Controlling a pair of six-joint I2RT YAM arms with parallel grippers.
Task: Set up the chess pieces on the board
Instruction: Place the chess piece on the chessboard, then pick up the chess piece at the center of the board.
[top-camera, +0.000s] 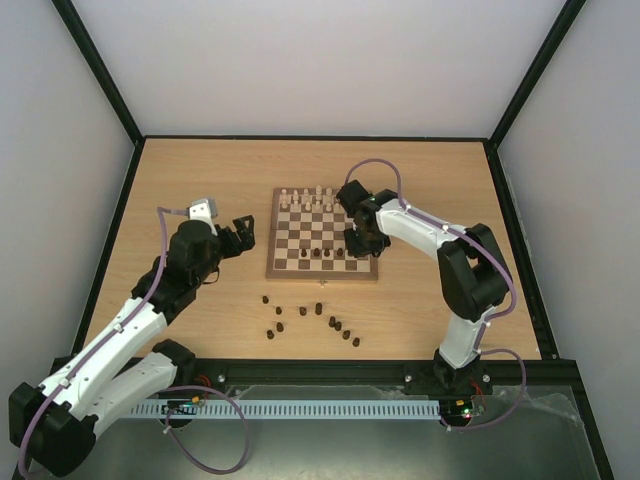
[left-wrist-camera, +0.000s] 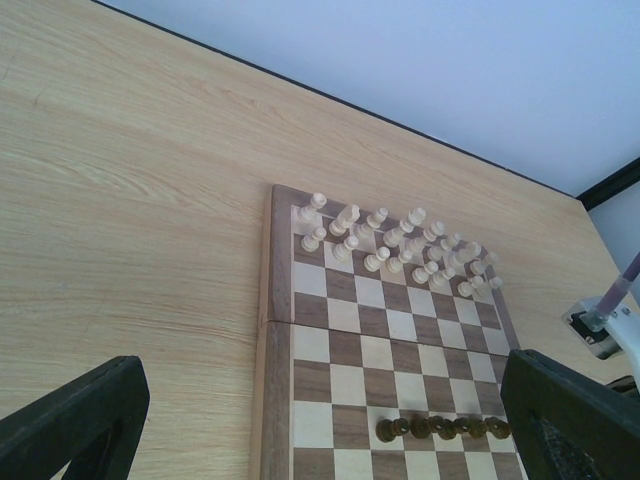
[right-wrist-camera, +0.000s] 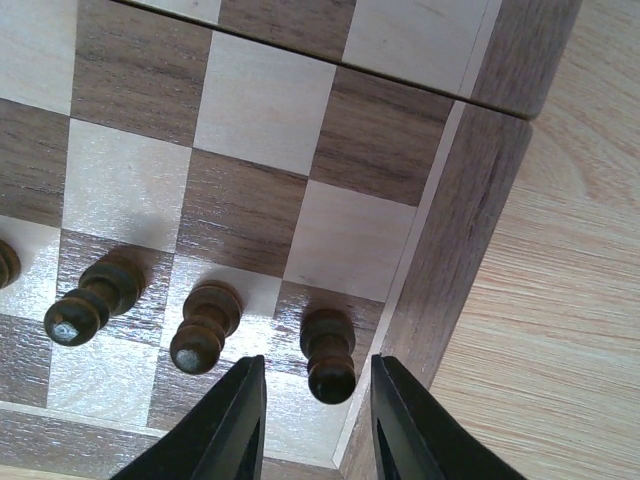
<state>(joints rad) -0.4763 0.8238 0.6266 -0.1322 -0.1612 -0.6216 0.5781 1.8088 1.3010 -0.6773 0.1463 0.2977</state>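
The board (top-camera: 271, 240) lies mid-table. Cream pieces (top-camera: 308, 200) fill its two far rows. Several dark pawns (top-camera: 325, 254) stand in a near row. Several loose dark pieces (top-camera: 315, 320) lie on the table in front of the board. My right gripper (top-camera: 362, 240) is open over the board's near right corner. In the right wrist view its fingers (right-wrist-camera: 245, 420) straddle a standing dark pawn (right-wrist-camera: 328, 355) without touching it. My left gripper (top-camera: 240, 232) is open and empty, left of the board. The left wrist view shows the board (left-wrist-camera: 280, 300), the cream pieces (left-wrist-camera: 400, 245) and the dark pawns (left-wrist-camera: 445, 428).
The pale wooden tabletop (top-camera: 200, 180) is bounded by black frame rails and white walls. The right arm's elbow (top-camera: 470, 265) stands right of the board. The board's raised wooden border (right-wrist-camera: 470, 230) runs just right of the straddled pawn.
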